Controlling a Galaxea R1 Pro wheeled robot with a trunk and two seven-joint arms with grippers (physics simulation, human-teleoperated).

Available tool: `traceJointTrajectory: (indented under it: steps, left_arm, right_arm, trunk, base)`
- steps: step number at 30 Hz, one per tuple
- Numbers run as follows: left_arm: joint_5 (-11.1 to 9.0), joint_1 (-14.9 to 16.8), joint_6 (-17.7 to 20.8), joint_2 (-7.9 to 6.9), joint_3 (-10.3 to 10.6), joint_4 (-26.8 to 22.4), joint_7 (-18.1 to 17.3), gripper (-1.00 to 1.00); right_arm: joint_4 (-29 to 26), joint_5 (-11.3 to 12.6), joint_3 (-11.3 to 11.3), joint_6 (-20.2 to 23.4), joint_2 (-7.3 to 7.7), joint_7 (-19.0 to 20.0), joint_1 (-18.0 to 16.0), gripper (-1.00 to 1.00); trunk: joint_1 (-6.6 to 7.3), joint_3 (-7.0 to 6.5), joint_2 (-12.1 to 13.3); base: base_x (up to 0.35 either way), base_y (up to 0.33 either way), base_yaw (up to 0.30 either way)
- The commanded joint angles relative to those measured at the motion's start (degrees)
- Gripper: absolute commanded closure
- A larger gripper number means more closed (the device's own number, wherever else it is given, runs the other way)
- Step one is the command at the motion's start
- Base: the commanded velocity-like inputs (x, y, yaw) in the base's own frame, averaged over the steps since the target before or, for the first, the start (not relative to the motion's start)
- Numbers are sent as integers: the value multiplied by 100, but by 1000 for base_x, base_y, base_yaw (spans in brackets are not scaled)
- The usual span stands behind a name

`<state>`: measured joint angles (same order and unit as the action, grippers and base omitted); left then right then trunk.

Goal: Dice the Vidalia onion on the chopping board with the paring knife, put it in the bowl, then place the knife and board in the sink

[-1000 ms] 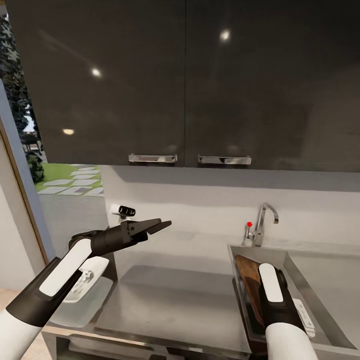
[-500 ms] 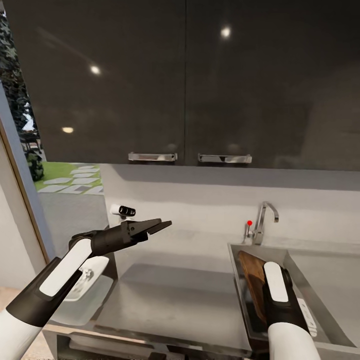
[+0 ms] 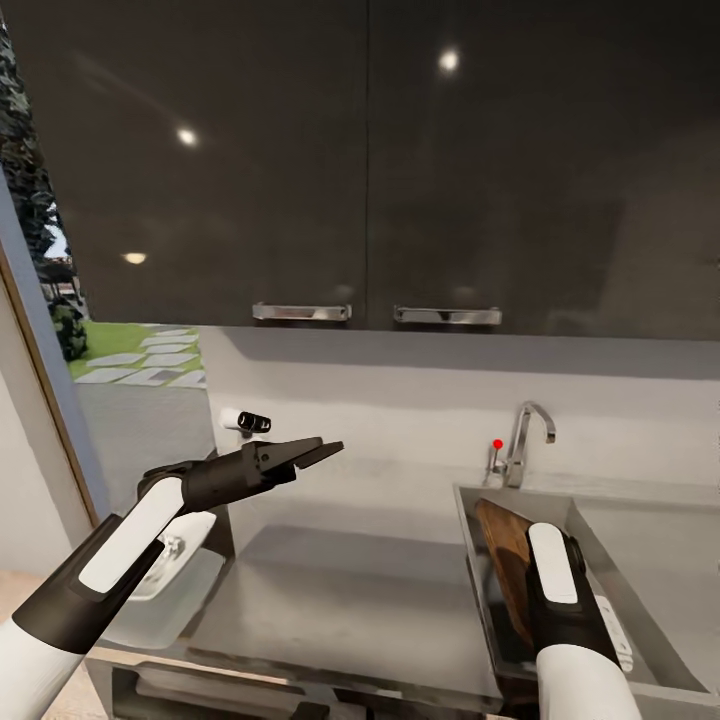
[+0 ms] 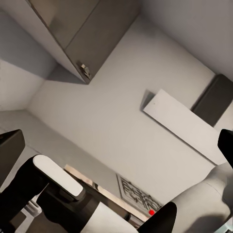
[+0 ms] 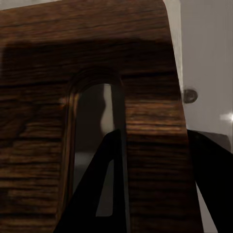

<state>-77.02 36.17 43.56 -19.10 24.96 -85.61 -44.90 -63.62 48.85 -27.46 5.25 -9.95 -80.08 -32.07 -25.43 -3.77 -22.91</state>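
Your right hand (image 5: 145,194) gripped the chopping board (image 3: 505,565) by its slot edge, holding it tilted inside the sink (image 3: 600,530). Your left hand (image 3: 325,450) hung open left of the sink.

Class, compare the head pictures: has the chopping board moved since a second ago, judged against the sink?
Yes. The chopping board, held by the right gripper, has slid further from the sink's left wall, toward the basin's middle.

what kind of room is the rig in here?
A kitchen, most likely. A stainless sink with a curved chrome faucet is set into a grey metal countertop, with dark glossy wall cabinets above. A wooden chopping board stands in the sink.
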Motion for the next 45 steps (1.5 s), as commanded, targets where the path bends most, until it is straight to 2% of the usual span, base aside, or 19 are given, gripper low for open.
traceJointTrajectory:
  steps: [1, 14, 31, 45]
  left_arm:
    - [-42, 4, 30, -6, 8, 0, 6, -100]
    - [-42, 4, 30, -6, 8, 0, 7, -100]
    - [-40, 4, 22, 3, 8, 0, 12, -100]
    - [-32, 4, 21, 12, 16, -1, 14, -100]
  right_arm:
    - [377, 10, -22, 51, -4, -16, 0, 100]
    - [377, 10, -22, 53, -4, -16, 4, 100]
    - [377, 2, -22, 39, -4, -16, 2, 100]
    - [523, 2, -31, 55, -4, -24, 2, 100]
  trunk:
    - [-35, 14, -1]
    - [-35, 79, -1]
    - [-35, -21, -1]
    - [-35, -6, -1]
  base:
    - [0, -124, 0]
    - [0, -30, 2]
    - [0, 0, 159]
    - [0, -130, -17]
